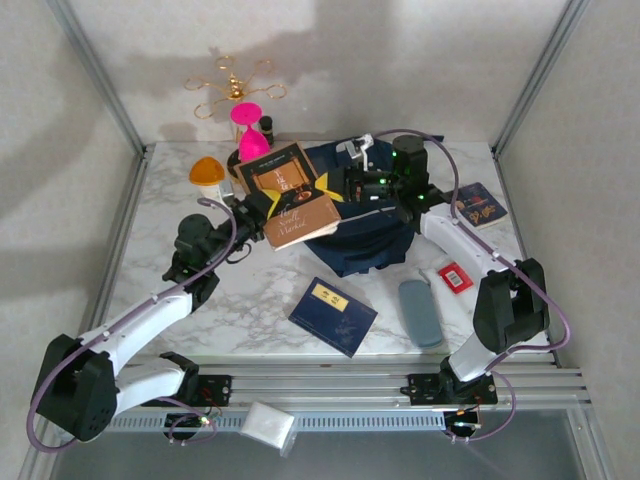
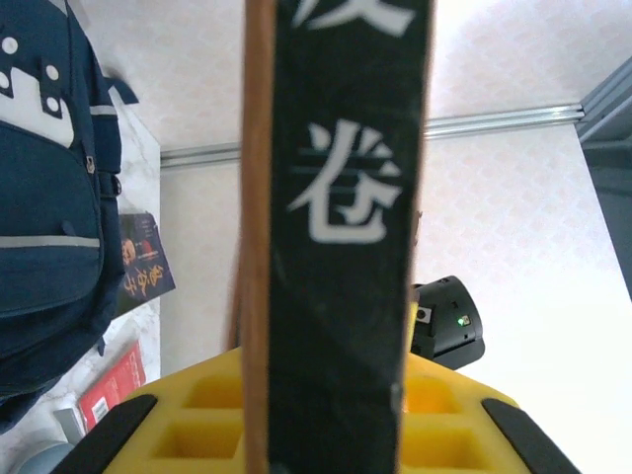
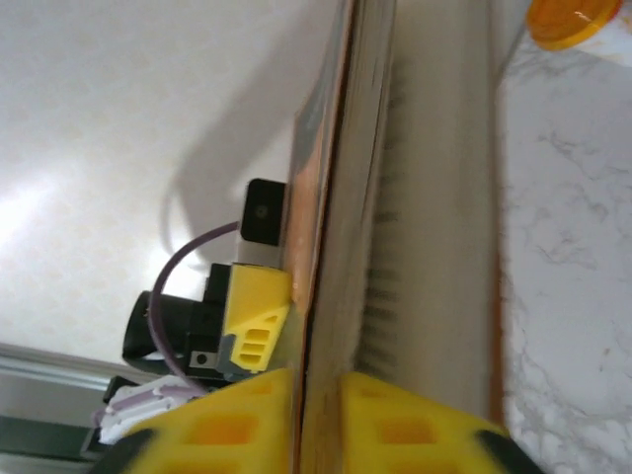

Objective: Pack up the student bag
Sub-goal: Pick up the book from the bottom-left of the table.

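Note:
The student bag (image 1: 375, 240), navy-blue, lies at the middle back of the table; its pale-striped front pocket (image 2: 39, 197) shows in the left wrist view. A black-covered book (image 1: 280, 175) with a tan lower part is held in the air over the bag's left side. My left gripper (image 1: 258, 205) is shut on its left end, with the black spine and its white characters (image 2: 341, 197) between the yellow jaws (image 2: 326, 434). My right gripper (image 1: 345, 185) holds the right end, its yellow jaws (image 3: 316, 415) pressed against a cover edge (image 3: 326, 247).
A flat navy book with a yellow label (image 1: 333, 315) and a grey case (image 1: 420, 312) lie near the front. A red card (image 1: 456, 277) and a dark booklet (image 1: 478, 205) sit right of the bag. An orange-capped item (image 1: 206, 172), a pink hourglass (image 1: 250, 125) and a gold wire stand (image 1: 235, 88) are at the back left.

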